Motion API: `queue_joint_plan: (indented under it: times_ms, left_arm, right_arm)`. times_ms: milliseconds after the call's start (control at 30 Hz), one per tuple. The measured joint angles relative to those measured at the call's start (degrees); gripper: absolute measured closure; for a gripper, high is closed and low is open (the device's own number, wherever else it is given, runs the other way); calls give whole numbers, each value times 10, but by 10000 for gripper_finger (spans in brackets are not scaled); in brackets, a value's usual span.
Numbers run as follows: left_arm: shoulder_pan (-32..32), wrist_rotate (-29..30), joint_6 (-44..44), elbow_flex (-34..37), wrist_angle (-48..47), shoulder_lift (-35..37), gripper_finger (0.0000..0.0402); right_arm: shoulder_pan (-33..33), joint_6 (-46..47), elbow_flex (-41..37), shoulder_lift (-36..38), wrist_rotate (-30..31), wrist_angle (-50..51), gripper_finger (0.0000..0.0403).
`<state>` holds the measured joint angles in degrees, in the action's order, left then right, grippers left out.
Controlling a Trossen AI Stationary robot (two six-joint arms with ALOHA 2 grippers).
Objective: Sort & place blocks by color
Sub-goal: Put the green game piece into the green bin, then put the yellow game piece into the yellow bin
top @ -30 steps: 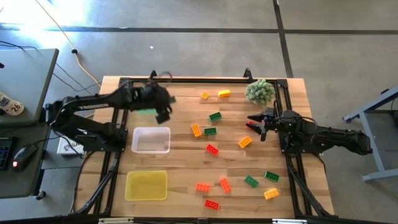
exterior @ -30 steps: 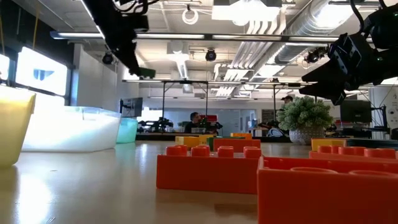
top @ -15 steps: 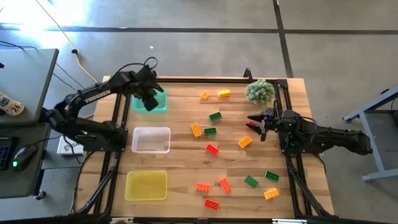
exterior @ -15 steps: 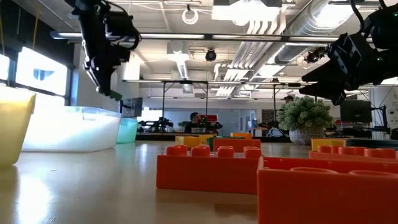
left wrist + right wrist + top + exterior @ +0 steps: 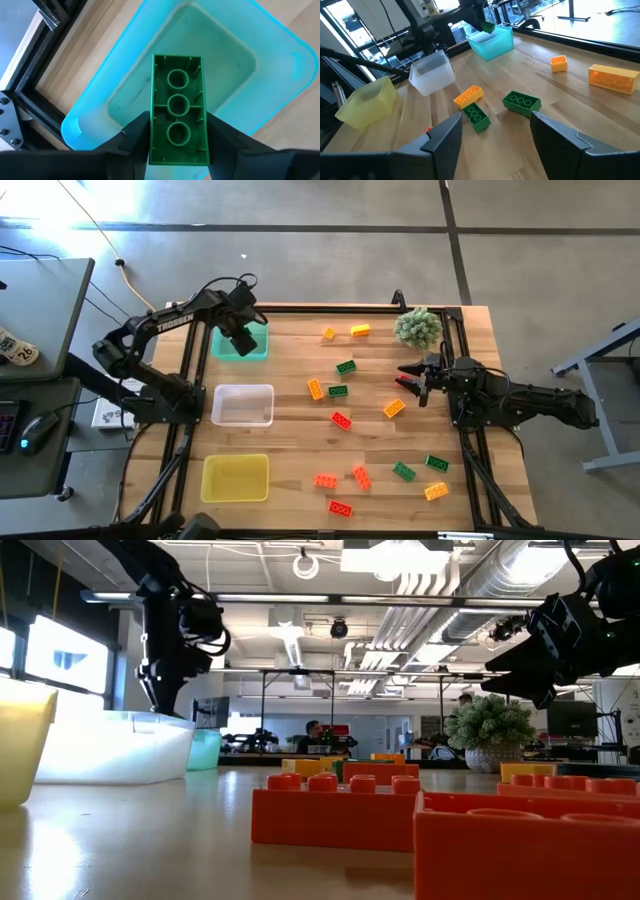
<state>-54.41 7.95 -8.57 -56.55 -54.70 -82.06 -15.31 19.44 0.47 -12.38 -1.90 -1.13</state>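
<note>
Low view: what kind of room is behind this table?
Probably a robotics lab or workshop: exposed ceiling ducts, other workbenches with a seated person, and a wooden table framed by two arm mounts.

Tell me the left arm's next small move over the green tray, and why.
Probably open the left gripper fully and let go. The green block sits between its fingers directly above the green tray, which looks empty, so it should drop inside. The right gripper waits open near the plant.
</note>
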Motion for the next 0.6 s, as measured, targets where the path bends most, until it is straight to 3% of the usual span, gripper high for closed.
queue_joint_plan:
  times_ms: [600]
  left_arm:
    - [0,0,120,0,1,0,198]
  right_arm:
    - [0,0,0,0,0,0,183]
